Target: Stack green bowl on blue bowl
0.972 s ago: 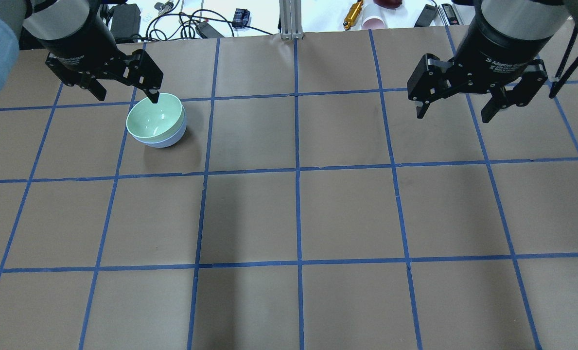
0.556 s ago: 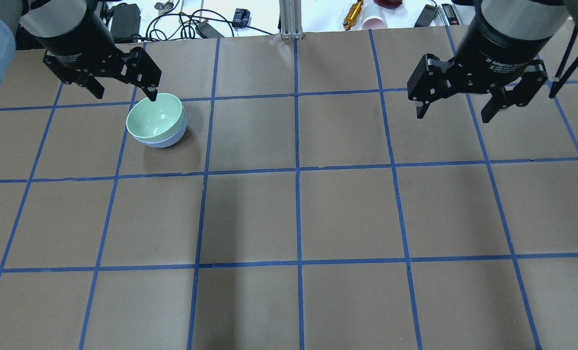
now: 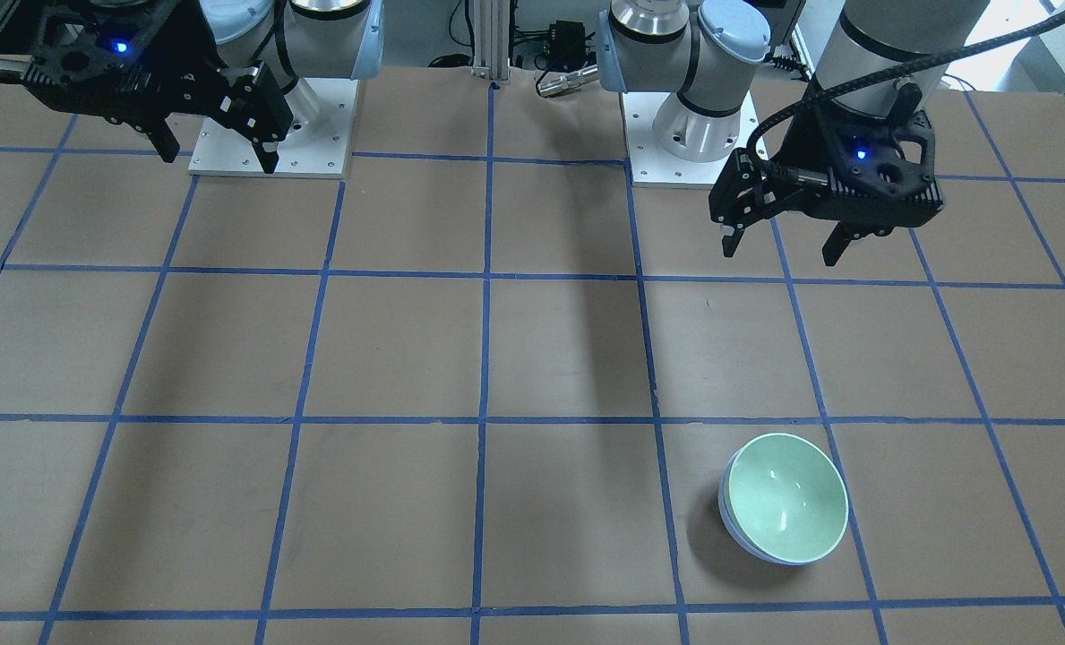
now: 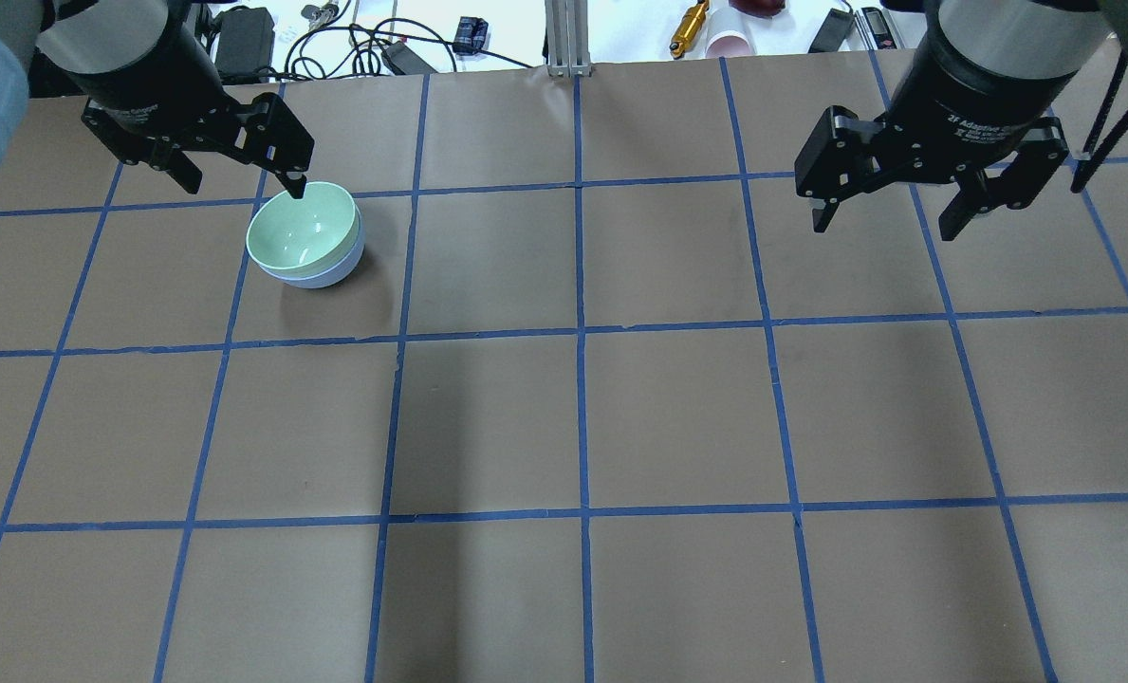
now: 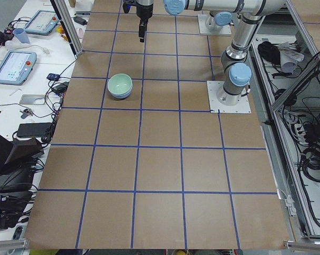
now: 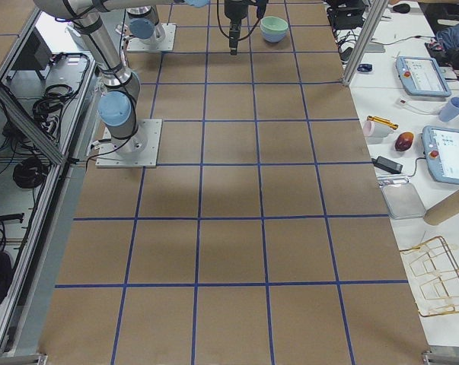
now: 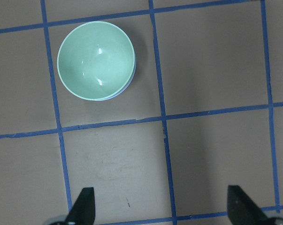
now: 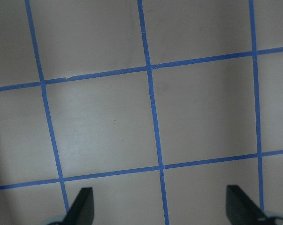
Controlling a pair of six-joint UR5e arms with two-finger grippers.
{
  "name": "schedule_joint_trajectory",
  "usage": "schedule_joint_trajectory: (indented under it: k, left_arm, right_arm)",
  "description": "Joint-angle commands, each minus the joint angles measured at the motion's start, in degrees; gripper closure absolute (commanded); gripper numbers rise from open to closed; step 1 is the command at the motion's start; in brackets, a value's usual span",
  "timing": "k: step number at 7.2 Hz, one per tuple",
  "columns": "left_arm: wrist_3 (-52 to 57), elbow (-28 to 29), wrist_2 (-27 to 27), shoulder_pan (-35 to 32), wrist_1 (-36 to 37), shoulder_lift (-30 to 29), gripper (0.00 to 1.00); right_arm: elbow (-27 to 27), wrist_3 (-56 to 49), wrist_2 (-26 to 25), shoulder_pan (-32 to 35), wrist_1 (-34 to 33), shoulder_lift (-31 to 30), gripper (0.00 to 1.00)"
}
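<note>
The green bowl [image 4: 300, 228] sits nested inside the blue bowl [image 4: 324, 277] on the table's left side, and only a sliver of the blue one shows under it. The stack also shows in the front view, green bowl [image 3: 787, 497] over blue bowl [image 3: 726, 520], and in the left wrist view [image 7: 95, 60]. My left gripper [image 4: 241, 185] is open and empty, raised above the table beside the bowls. My right gripper [image 4: 883, 226] is open and empty, high over the right side.
Brown paper with a blue tape grid [image 4: 580, 332] covers the table. Cables, a pink cup [image 4: 730, 43] and a yellow tool [image 4: 689, 27] lie beyond the far edge. The arm bases [image 3: 268, 134] stand at the robot's side.
My left gripper has stayed beside the bowls. The bowls and the right arm have not moved.
</note>
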Motion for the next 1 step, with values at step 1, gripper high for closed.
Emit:
schedule_joint_trajectory:
  k: [1]
  left_arm:
    - [-0.08,-0.12,0.04,-0.06,0.0,0.0,0.0]
  right_arm:
    - [0.02,0.0,0.0,0.0,-0.07,0.0,0.0]
